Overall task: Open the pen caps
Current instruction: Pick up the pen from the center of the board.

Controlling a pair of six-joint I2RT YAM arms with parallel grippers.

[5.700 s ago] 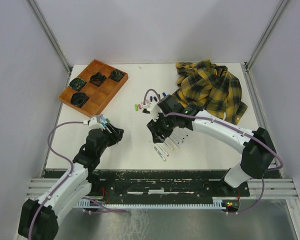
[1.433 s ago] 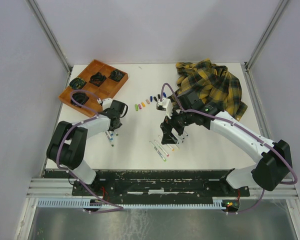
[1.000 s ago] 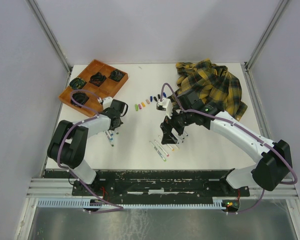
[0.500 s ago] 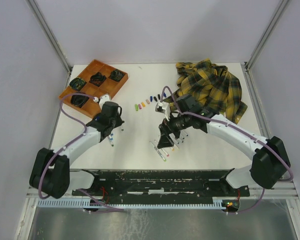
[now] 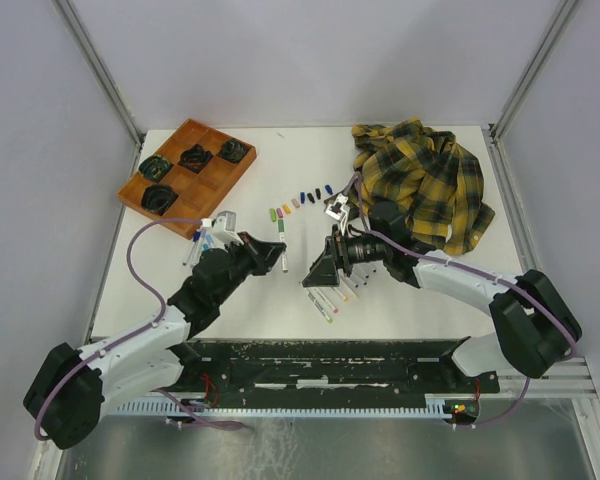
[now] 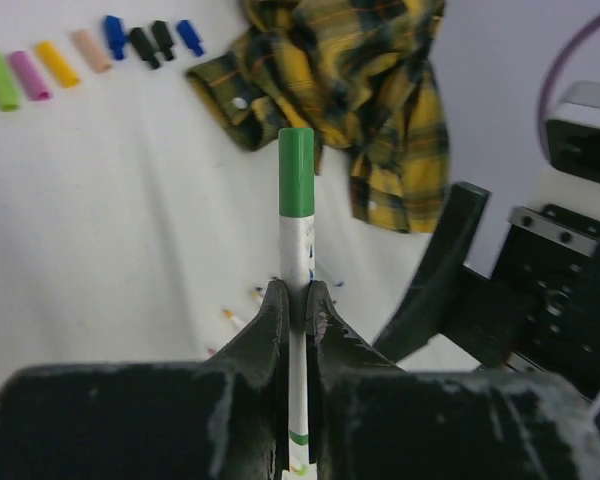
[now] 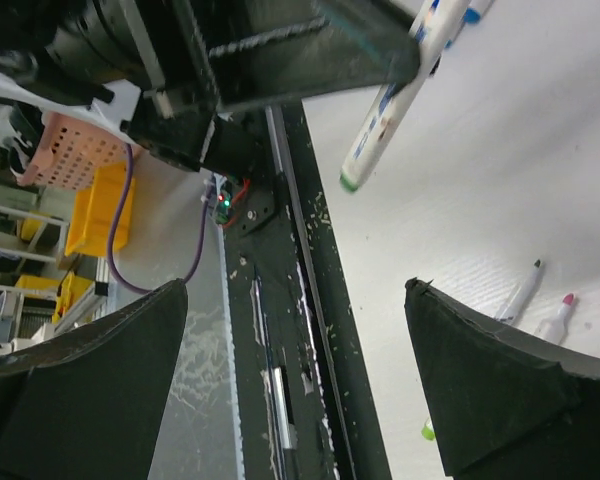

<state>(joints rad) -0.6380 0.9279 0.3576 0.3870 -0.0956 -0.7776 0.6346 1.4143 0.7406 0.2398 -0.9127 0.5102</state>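
Note:
My left gripper [image 6: 296, 292] is shut on the white barrel of a marker [image 6: 297, 250] whose green pen cap [image 6: 296, 172] points away from the camera. In the top view the left gripper [image 5: 268, 256] holds this marker [image 5: 282, 246] above the table's middle. My right gripper [image 5: 316, 272] faces it from the right, open and empty. In the right wrist view the right gripper [image 7: 295, 290] has its jaws wide apart, with the held marker [image 7: 390, 100] above them. A row of loose pen caps [image 5: 300, 200] lies on the table, also in the left wrist view [image 6: 55, 62].
Several uncapped markers [image 5: 332, 295] lie under the right gripper. More markers [image 5: 198, 243] lie at the left. A wooden tray [image 5: 202, 190] with dark items sits at the back left. A yellow plaid shirt [image 5: 425, 180] is heaped at the back right.
The left arm has carried the green-capped marker from the left side toward the middle. The right gripper has swung round to face it, still open.

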